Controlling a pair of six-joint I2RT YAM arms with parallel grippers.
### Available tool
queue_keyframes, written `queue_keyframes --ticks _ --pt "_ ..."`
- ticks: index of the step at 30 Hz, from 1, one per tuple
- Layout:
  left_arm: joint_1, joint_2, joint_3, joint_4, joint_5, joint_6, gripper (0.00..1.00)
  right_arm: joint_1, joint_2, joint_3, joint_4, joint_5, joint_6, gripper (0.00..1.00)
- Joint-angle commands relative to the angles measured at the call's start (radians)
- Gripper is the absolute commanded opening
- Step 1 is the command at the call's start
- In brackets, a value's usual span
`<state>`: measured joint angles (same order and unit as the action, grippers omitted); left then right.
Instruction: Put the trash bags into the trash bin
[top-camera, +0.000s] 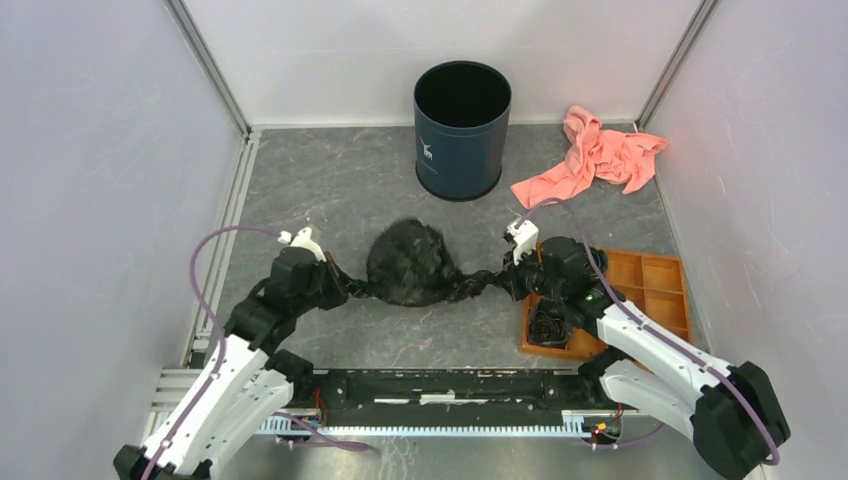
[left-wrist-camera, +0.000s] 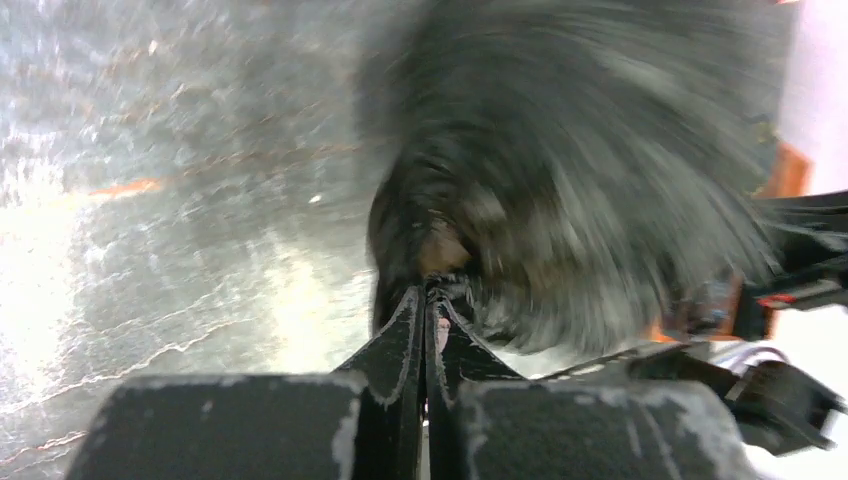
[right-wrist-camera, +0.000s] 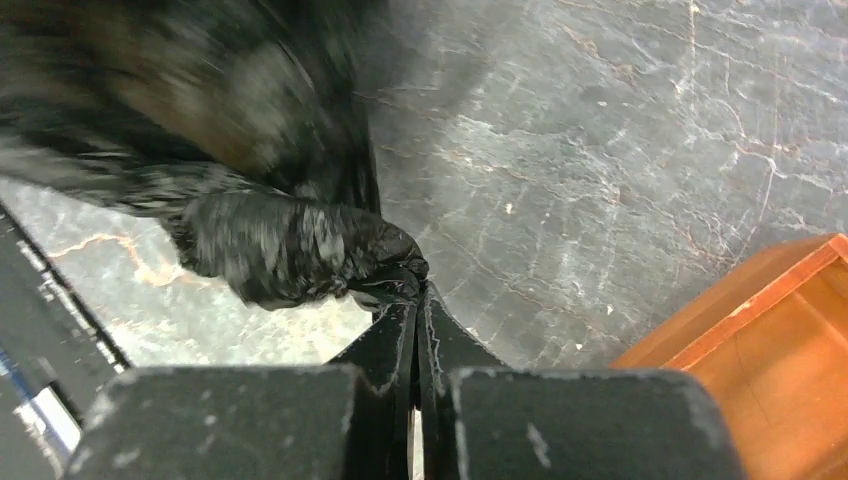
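- Bunched between both arms at mid-desk (top-camera: 330, 190) is the trash bag (top-camera: 408, 263), with each end twisted into a rope.
- The left tool (top-camera: 343, 287) has its jaws pressed together on the bag's left end, and the wrist view shows film pinched at the tips.
- The right tool (top-camera: 506, 279) is likewise clamped on the right end, just beside the orange tray (top-camera: 655, 290).
- The two-ended hold likely serves to control a floppy bag wider than the bin mouth.
- Upright and open, the trash bin (top-camera: 461, 130) stands well behind the bag.
- Judgement: the bag is not yet in; the next move is for the right tool to let go and grip again.
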<state>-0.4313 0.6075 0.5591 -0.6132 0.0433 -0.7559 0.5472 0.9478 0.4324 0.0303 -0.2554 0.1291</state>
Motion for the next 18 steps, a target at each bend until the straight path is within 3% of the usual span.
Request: queue_keyframes --ticks 1,4,6,9,13,15,18 --pt "0.006 -0.018 0.351 0.075 0.061 0.05 0.02 0.016 -0.059 0.305 -0.072 -0.007 -0.059 0.01" --pt "0.005 0.081 0.601 0.032 0.101 0.106 0.02 0.018 -0.051 0.493 -0.119 -0.043 -0.077 0.03" --pt "0.006 0.085 0.652 0.03 0.077 0.102 0.02 0.019 -0.08 0.477 -0.067 -0.078 -0.06 0.1" --pt "0.006 0.039 0.565 0.016 0.018 0.072 0.02 0.019 -0.121 0.31 0.02 -0.096 -0.019 0.12" --pt "0.006 -0.02 0.444 -0.08 -0.04 0.063 0.02 0.019 -0.131 0.131 -0.004 -0.097 0.01 0.15" --pt "0.006 -0.038 0.452 -0.088 -0.04 0.084 0.02 0.018 -0.139 0.144 -0.065 -0.053 -0.03 0.22" --pt "0.006 -0.007 0.523 -0.11 -0.04 0.125 0.02 0.019 -0.154 0.202 -0.132 0.069 -0.072 0.43"
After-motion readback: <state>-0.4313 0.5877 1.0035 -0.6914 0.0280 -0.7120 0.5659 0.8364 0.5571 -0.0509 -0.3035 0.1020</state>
